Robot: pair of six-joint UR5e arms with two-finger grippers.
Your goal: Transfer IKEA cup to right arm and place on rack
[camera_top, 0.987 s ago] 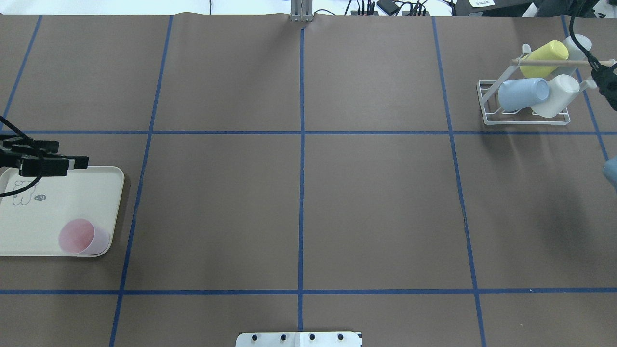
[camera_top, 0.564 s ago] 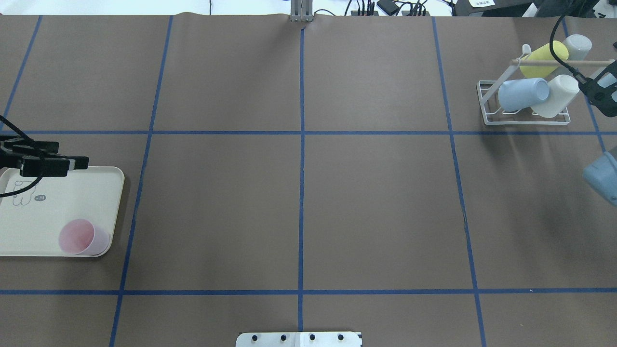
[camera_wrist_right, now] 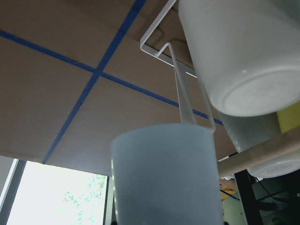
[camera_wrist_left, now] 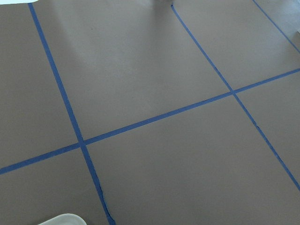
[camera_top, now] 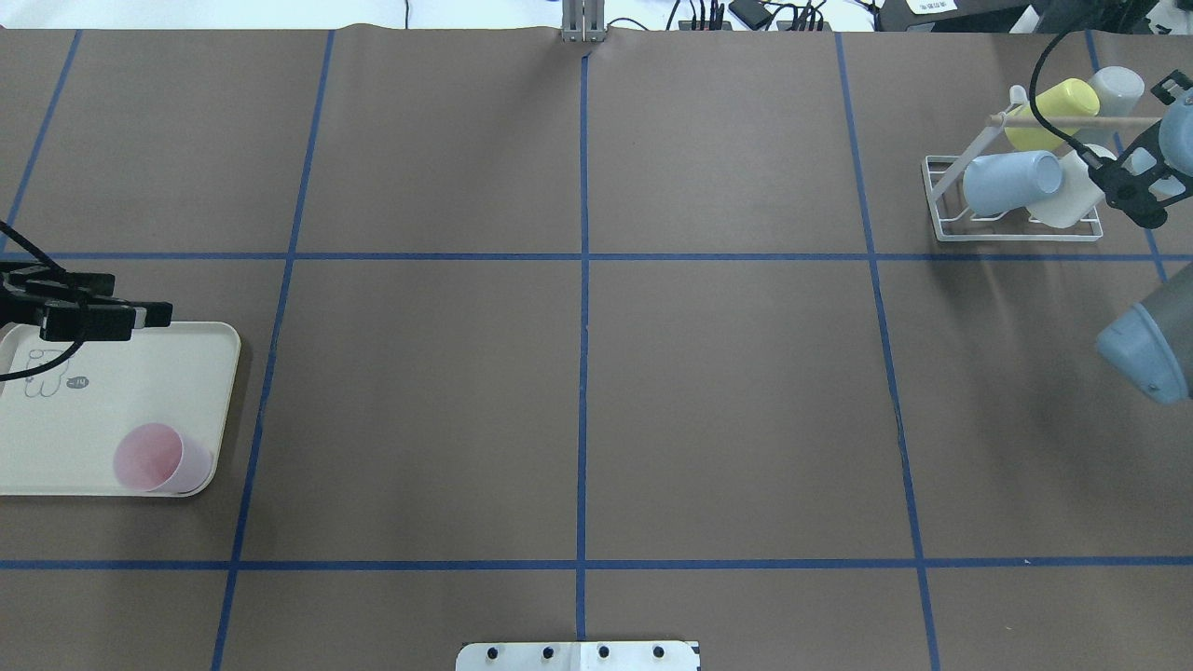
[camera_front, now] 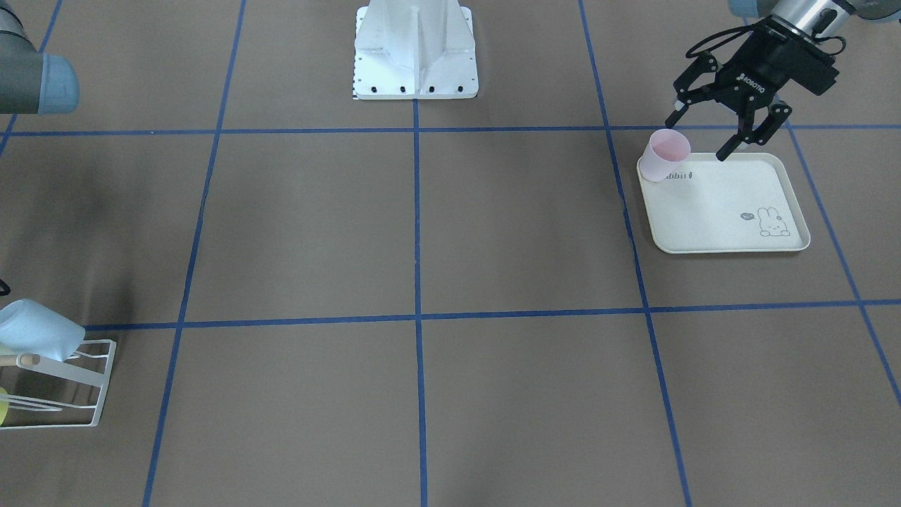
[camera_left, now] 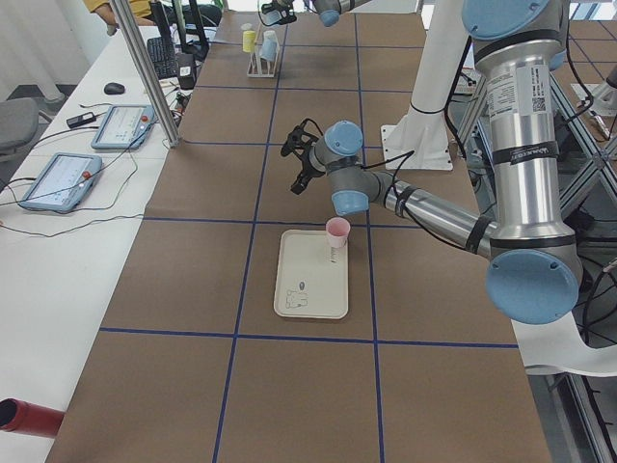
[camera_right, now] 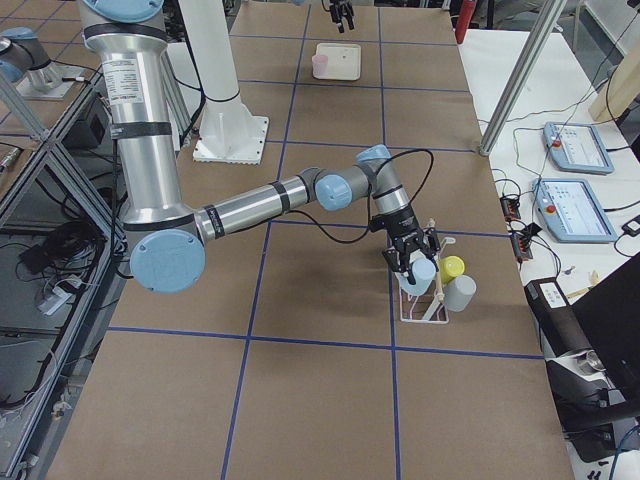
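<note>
A pink cup (camera_top: 158, 457) stands upright in the near corner of the cream rabbit-print tray (camera_top: 112, 373); it also shows in the front view (camera_front: 665, 155). My left gripper (camera_front: 700, 130) is open and empty, above the tray's far edge and apart from the cup. The white wire rack (camera_top: 941, 200) at the far right holds blue, white, yellow and grey cups. My right gripper (camera_top: 1142, 154) hangs just right of the rack with its jaws spread and a light blue cup between them. The right wrist view shows the rack's wire (camera_wrist_right: 180, 89) and the racked cups close up.
The right arm's elbow (camera_top: 1151, 349) reaches in over the table's right edge, and its black cable (camera_top: 1049, 84) loops over the rack. The robot's white base (camera_front: 415, 56) stands at the middle of the table's near edge. Blue tape lines cross the brown table. The left wrist view shows bare table and a tray corner (camera_wrist_left: 61, 219).
My right gripper and elbow have moved left into view, closer to the rack. The left gripper, the pink cup and the tray have not moved.
</note>
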